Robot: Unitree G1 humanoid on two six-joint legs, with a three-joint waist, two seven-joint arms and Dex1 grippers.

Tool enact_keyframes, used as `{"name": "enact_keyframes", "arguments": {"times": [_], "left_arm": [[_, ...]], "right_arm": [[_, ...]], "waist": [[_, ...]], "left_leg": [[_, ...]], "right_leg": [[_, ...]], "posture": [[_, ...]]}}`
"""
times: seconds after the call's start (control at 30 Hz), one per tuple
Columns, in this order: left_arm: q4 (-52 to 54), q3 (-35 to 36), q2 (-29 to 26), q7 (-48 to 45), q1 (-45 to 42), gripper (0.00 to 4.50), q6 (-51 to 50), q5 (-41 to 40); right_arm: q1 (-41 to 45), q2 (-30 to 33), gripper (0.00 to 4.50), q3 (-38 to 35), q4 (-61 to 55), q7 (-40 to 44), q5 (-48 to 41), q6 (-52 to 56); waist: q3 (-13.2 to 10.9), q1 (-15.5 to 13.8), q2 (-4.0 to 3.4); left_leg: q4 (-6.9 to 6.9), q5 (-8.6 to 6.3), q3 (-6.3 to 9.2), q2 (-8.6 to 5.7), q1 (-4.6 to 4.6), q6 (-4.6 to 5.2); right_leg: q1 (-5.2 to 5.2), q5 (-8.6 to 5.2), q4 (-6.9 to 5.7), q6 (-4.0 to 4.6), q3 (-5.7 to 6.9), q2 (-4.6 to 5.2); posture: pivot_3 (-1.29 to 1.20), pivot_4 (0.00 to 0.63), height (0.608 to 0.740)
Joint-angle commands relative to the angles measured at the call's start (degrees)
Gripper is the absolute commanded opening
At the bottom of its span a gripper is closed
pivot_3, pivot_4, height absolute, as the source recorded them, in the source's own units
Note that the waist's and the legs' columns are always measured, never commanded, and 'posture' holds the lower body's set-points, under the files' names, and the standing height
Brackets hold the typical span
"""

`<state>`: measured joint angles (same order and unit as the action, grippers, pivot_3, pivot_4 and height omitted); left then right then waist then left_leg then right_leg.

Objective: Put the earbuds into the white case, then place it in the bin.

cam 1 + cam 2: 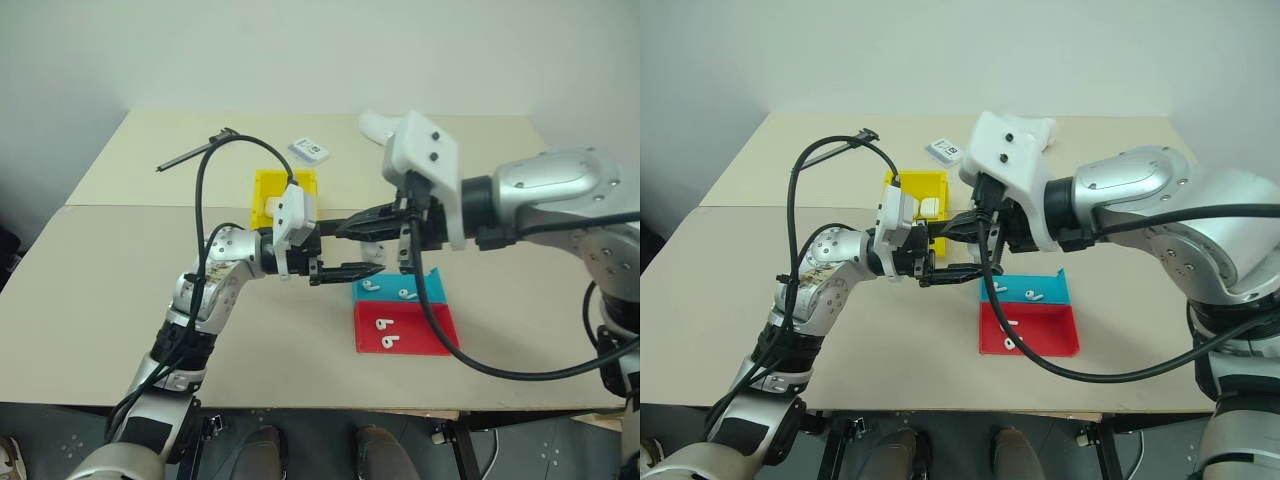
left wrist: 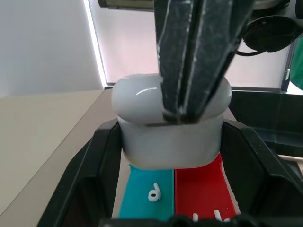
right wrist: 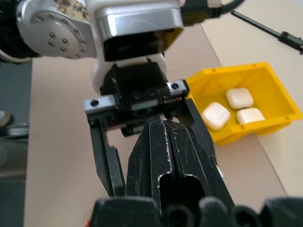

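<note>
Left tool holding a small glossy white rounded case above the beige bench, right tool pressed shut on its lid.

From the left, the left tool (image 2: 171,142) has its two black fingers clamped on the sides of the glossy white rounded-rectangle case (image 2: 170,142), lid down, held clear of the bench (image 1: 120,300). At about ten o'clock from it stands the bright yellow open-top plastic bin (image 3: 255,101) with three more white cases inside. The right tool (image 3: 165,156), fingers closed together with nothing between them, bears on the held case's lid from above. At five o'clock lie a shallow teal tray (image 1: 430,292) and a shallow red tray (image 1: 425,330) side by side, tiny white earbuds (image 1: 388,340) loose in both.
</note>
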<state>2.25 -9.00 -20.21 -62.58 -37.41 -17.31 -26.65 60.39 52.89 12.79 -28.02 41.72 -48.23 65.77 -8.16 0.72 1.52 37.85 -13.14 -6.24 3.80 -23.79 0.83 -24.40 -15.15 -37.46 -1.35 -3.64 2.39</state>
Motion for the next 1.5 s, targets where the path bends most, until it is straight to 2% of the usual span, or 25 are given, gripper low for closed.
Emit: {"name": "enact_keyframes", "arguments": {"times": [0.03,0.13,0.23,0.3,0.4,0.53,0.73,0.8,0.9,1.0,1.03,1.2,1.37,1.5], "left_arm": [[3.32,3.12,-0.03,2.36,0.35,2.81,2.06,-0.45],[5.04,4.94,1.10,8.04,1.87,2.81,2.07,0.31],[6.96,7.92,5.35,23.82,2.66,2.81,0.13,4.89],[7.21,8.97,6.99,32.78,2.77,2.81,-1.36,9.66],[4.57,8.88,7.43,41.50,2.85,2.81,-0.90,16.72],[-5.29,9.31,9.19,49.80,-0.57,2.81,-1.16,21.72],[-18.92,6.87,10.39,53.66,-5.90,2.81,-0.15,26.81],[-20.74,6.00,10.39,53.87,-6.37,3.54,0.36,28.11],[-20.32,5.99,9.92,53.37,-5.77,4.42,1.91,28.64],[-17.06,7.49,8.15,49.46,-4.64,4.47,1.02,26.19],[-13.65,9.22,6.23,45.92,-3.96,4.47,-1.26,23.15],[5.27,13.33,-5.29,30.67,3.25,4.47,-9.32,12.26],[21.02,22.41,-19.14,14.71,15.71,4.47,-14.91,-2.76],[28.15,30.26,-25.90,9.99,24.62,4.47,-19.73,-11.46]], "right_arm": [[-1.32,0.90,0.06,-3.30,0.73,0.36,0.87,1.30],[-3.27,-0.71,0.06,-8.71,1.25,-2.29,-0.14,1.92],[-9.28,-4.66,0.06,-16.75,-0.82,-4.64,-0.64,-4.09],[-14.40,-5.23,0.06,-19.24,-3.09,-4.55,0.17,-6.53],[-18.81,-4.90,0.06,-16.77,-6.38,-8.65,3.21,-4.72],[-21.30,-8.29,0.06,-12.89,-7.79,-13.49,6.22,-4.35],[-21.47,-10.93,0.06,-11.32,-7.67,-16.75,7.44,-1.79],[-21.68,-11.47,0.00,-10.77,-7.77,-17.53,8.00,-1.25],[-22.65,-12.13,0.00,-10.35,-8.33,-18.21,8.80,-1.23],[-24.28,-12.55,0.00,-10.87,-8.73,-18.31,9.38,-2.18],[-25.49,-12.37,0.00,-11.12,-8.87,-17.89,10.10,-3.73],[-31.25,-11.68,0.00,-12.90,-9.63,-14.65,12.43,-11.17],[-43.10,-11.10,0.00,-16.75,-8.34,-8.36,16.88,-25.73],[-49.68,-7.86,0.00,-20.43,-6.55,-0.90,18.16,-33.20]], "waist": [[0.01,0.09,-0.02],[0.01,0.24,-0.01],[0.01,0.01,0.01],[0.01,-0.14,0.01],[0.01,-0.11,0.00],[0.01,0.11,0.01],[0.01,0.01,0.01],[0.01,-0.03,0.01],[0.01,0.03,0.01],[0.01,0.10,0.01],[0.01,0.14,0.01],[0.01,0.78,0.00],[0.02,0.37,0.00],[0.01,0.07,0.00]], "left_leg": [[0.00,0.00,0.00,0.00,0.00,0.00],[0.00,0.00,0.01,0.03,0.03,0.00],[0.01,0.00,0.10,0.03,0.03,0.00],[0.02,0.00,0.16,-0.02,0.03,0.00],[0.02,0.00,0.18,-0.06,0.02,0.00],[0.02,0.02,0.14,-0.07,0.12,-0.01],[0.01,0.11,0.12,-0.11,0.03,0.01],[0.01,0.10,0.11,-0.12,-0.02,0.02],[0.00,0.09,0.08,-0.10,-0.04,0.03],[-0.01,0.09,0.07,-0.09,-0.04,0.03],[-0.01,0.09,0.06,-0.09,-0.03,0.03],[-0.04,0.11,0.04,-0.03,0.01,0.00],[-0.04,0.11,-0.04,-0.02,0.12,-0.02],[-0.04,0.12,-0.07,-0.02,0.27,-0.03]], "right_leg": [[0.00,0.00,-0.01,0.00,0.00,0.00],[-0.02,0.00,-0.07,0.00,-0.03,-0.02],[0.06,0.01,-0.06,0.00,0.01,0.00],[0.12,0.03,-0.01,-0.04,0.03,0.04],[0.12,0.04,0.00,-0.06,0.04,0.06],[0.13,0.05,-0.09,-0.08,-0.02,0.06],[0.09,0.07,-0.04,-0.10,0.03,0.06],[0.08,0.08,0.04,-0.11,0.03,0.07],[0.07,0.08,0.10,-0.11,0.04,0.07],[0.07,0.08,0.09,-0.10,0.05,0.06],[0.07,0.08,0.07,-0.10,0.05,0.06],[0.01,0.08,-0.05,-0.10,0.01,0.03],[0.11,0.07,-0.02,-0.11,0.02,0.09],[0.21,0.06,-0.04,-0.13,0.04,0.10]], "posture": [[0.00,0.150,0.740],[0.00,0.150,0.740],[0.00,0.150,0.740],[0.00,0.150,0.740],[0.00,0.150,0.740],[0.00,0.150,0.740],[0.00,0.150,0.740],[0.00,0.150,0.740],[0.00,0.150,0.740],[0.00,0.150,0.740],[0.00,0.150,0.740],[0.00,0.150,0.740],[0.00,0.150,0.740],[0.00,0.150,0.740]]}}
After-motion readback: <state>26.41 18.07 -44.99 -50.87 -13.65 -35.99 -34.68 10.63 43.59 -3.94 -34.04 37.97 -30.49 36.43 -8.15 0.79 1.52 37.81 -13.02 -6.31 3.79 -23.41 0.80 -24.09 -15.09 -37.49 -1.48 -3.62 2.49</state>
